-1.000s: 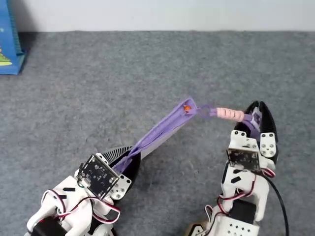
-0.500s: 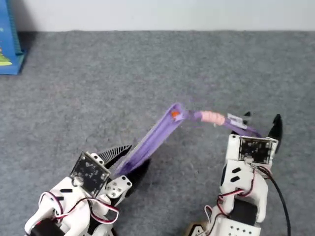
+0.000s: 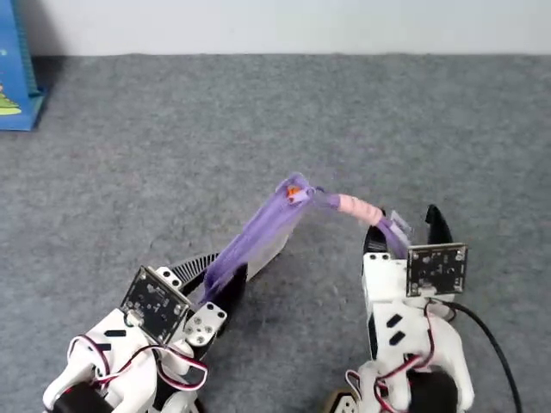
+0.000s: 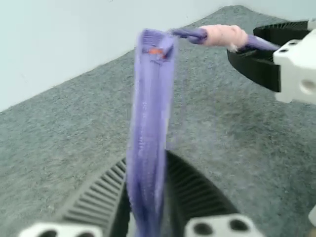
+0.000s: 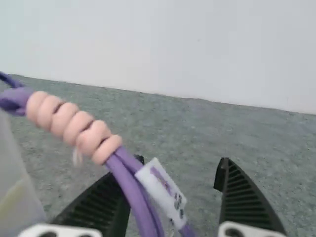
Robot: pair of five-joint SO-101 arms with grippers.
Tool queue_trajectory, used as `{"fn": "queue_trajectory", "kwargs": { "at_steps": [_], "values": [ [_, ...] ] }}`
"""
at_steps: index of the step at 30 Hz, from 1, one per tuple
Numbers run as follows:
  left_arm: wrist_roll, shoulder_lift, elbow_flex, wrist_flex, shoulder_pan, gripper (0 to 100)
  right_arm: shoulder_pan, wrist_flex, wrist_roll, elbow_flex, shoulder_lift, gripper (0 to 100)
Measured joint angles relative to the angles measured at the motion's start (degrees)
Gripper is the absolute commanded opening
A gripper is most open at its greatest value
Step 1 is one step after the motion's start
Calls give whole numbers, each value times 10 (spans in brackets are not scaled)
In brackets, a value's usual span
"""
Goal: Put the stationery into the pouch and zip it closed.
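Note:
A purple pouch hangs stretched and edge-on above the grey carpet, its zip end with an orange spot farthest from the arms. My left gripper is shut on the pouch's near end; the left wrist view has the pouch rising from between that gripper's jaws. From the zip end runs a purple strap with pink beads and a white tag. My right gripper stands open, the strap resting against one finger. In the high view it is near the strap's end.
A blue box stands at the far left edge by the white wall. Grey carpet covers the rest of the surface beyond the arms.
My right gripper, earlier shut on the strap's end, has opened and drawn back and to the left. The pouch's zip end has drifted left with the slackened strap.

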Motion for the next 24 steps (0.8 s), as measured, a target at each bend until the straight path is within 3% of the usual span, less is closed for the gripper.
{"fn": "queue_trajectory", "kwargs": {
  "at_steps": [9,24],
  "values": [
    [-9,0,0,0,0,13,-131,31,0,-33,-4,226],
    [-9,-1,8,-1,0,12,-286,15,-23,-33,-4,226]
  ]
}}
